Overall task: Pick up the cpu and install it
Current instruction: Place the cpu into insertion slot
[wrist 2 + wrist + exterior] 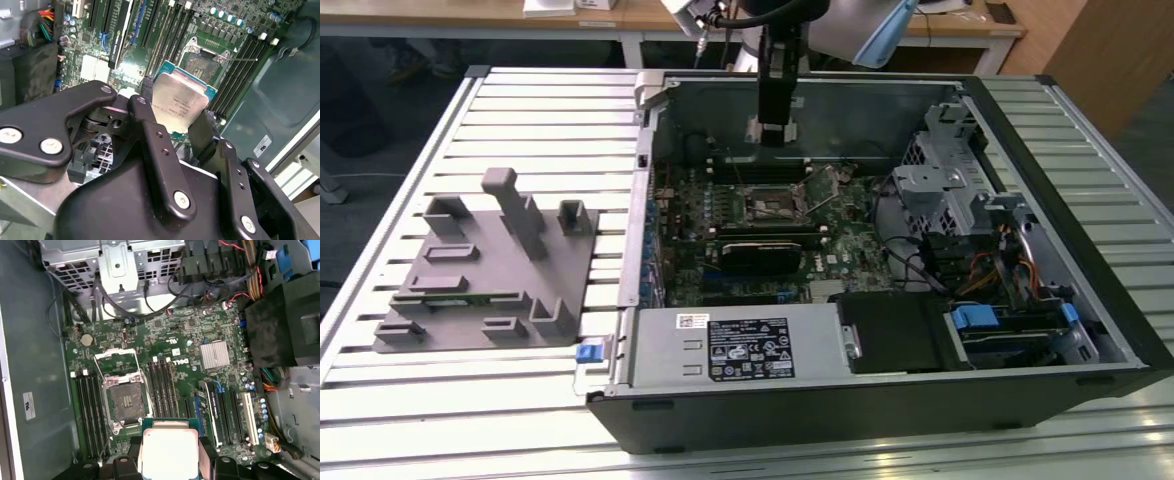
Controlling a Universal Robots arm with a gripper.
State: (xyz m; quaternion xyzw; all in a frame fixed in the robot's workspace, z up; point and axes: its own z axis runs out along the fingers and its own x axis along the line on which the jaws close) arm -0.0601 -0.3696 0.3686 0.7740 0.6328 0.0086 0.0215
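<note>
The cpu [181, 100] is gripped by the claw [774, 133] over the open socket [125, 401], between memory slots [162, 385]; two cpu edges are hidden by fingers [150, 125].

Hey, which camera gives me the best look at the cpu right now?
The second wrist view: the cpu faces the camera, its silvery top plain, held in the hand. The first wrist view shows its top too, cropped by the frame. In the exterior view it is too small to tell.

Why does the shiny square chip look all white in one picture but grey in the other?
In the first wrist view, light glares off the small flat silvery square cpu chip, washing it white; in the second wrist view it reflects less and looks grey.
</note>
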